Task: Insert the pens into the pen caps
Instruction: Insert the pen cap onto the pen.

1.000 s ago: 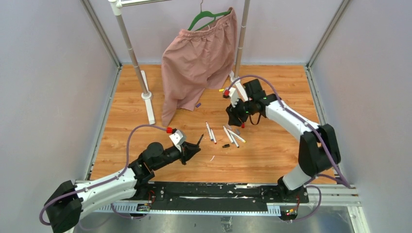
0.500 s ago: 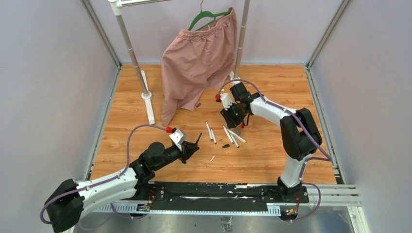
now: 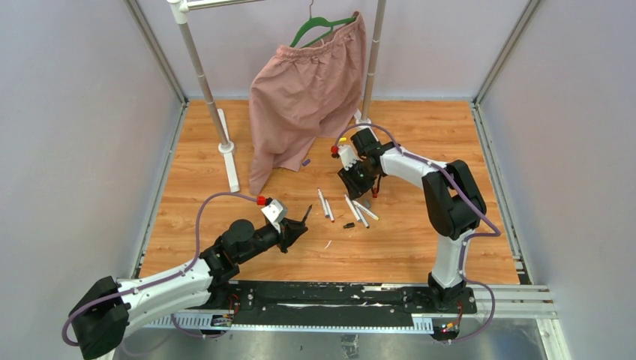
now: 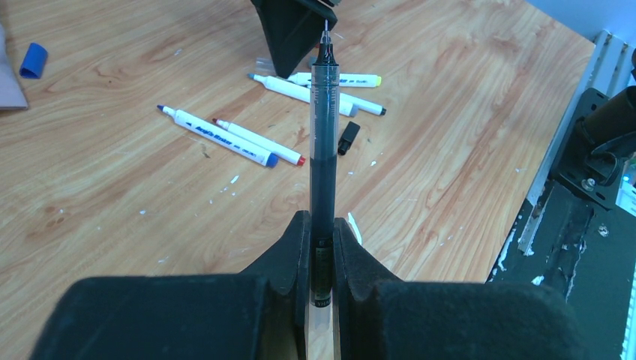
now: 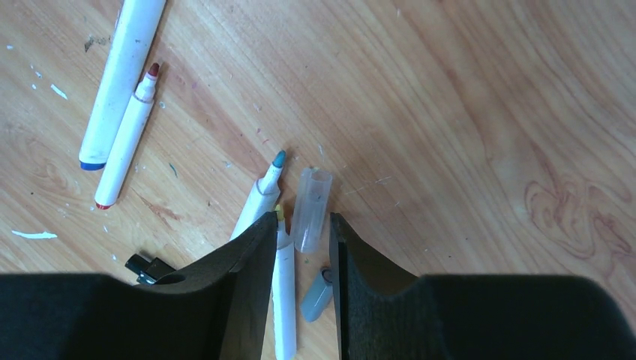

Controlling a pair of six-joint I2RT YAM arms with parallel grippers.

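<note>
The left claw (image 4: 321, 247) is clenched on the black pen (image 4: 322, 150). The right claw (image 5: 301, 219) sits around a clear cap (image 5: 310, 206) on the worktop (image 5: 450, 112); I cannot tell if it pinches. Only the left wrist view shows print on the white pens (image 4: 217, 135), too small to read.

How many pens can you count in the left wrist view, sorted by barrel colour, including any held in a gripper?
white marker pens: 5
black pen, gripped by the left gripper: 1
Total: 6
</note>
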